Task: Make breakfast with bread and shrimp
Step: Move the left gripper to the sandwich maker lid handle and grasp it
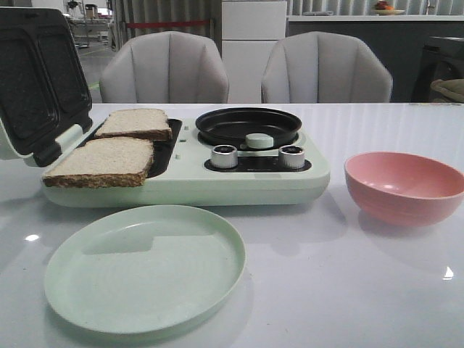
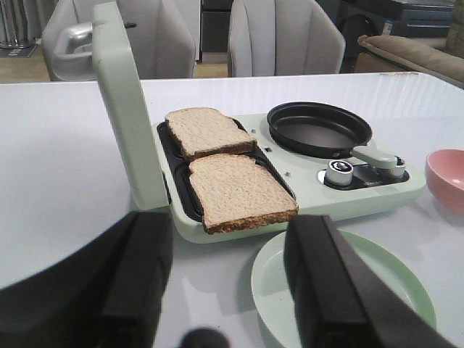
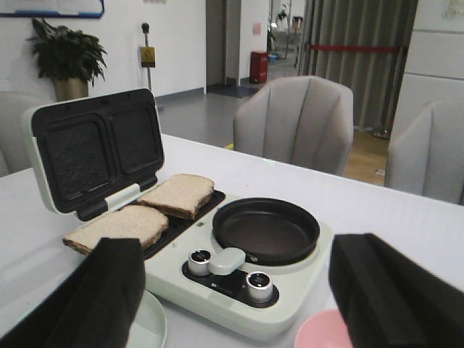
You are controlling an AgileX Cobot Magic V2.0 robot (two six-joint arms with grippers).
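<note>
Right now two slices of bread (image 1: 102, 162) lie side by side on the dark sandwich plates of the pale-green breakfast maker (image 1: 239, 181), whose lid (image 1: 40, 76) stands open; the nearer slice overhangs the front edge. Beside them sits a black frying pan (image 1: 249, 125), with two silver knobs (image 1: 225, 156) before it. An empty pale-green plate (image 1: 145, 268) rests in front, a pink bowl (image 1: 404, 185) to the right. Both the left gripper (image 2: 232, 283) and the right gripper (image 3: 239, 304) hover, the left partly open and the right spread wide, holding nothing. No shrimp is visible.

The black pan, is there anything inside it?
The pan looks empty: only its dark bottom shows in both wrist views. No shrimp there. The front view sees only its rim, with the pale handle in front.
</note>
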